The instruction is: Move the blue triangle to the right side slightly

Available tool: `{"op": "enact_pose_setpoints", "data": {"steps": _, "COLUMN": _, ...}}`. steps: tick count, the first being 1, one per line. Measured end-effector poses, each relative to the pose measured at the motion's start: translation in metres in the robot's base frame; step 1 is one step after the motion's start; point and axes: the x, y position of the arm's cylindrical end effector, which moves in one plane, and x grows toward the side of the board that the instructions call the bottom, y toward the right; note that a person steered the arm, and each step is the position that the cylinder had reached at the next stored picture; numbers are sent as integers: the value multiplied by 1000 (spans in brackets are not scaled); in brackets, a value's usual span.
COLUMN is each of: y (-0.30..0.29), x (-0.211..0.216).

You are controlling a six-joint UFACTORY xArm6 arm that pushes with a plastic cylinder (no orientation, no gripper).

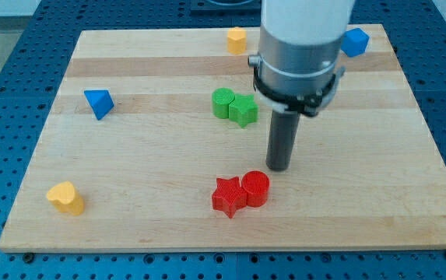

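The clawless rod's tip (pixel 279 167) is hovering just behind and to the right of the red cylinder (pixel 255 189), well apart from the blue triangle (pixel 98 103).

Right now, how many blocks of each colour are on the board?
Blue: 2, the blue triangle and the blue block
Yellow: 2
Green: 2
Red: 2
Total: 8

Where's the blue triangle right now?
The blue triangle sits alone on the board's left side, upper half of the view, far left of the green blocks.
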Motion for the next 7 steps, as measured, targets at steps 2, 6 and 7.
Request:
{"op": "enact_pose_setpoints", "data": {"steps": 2, "y": -118, "x": -5}}
{"op": "enact_pose_setpoints", "data": {"steps": 6, "y": -346, "x": -82}}
{"op": "enact_pose_setpoints", "data": {"steps": 7, "y": -329, "x": -94}}
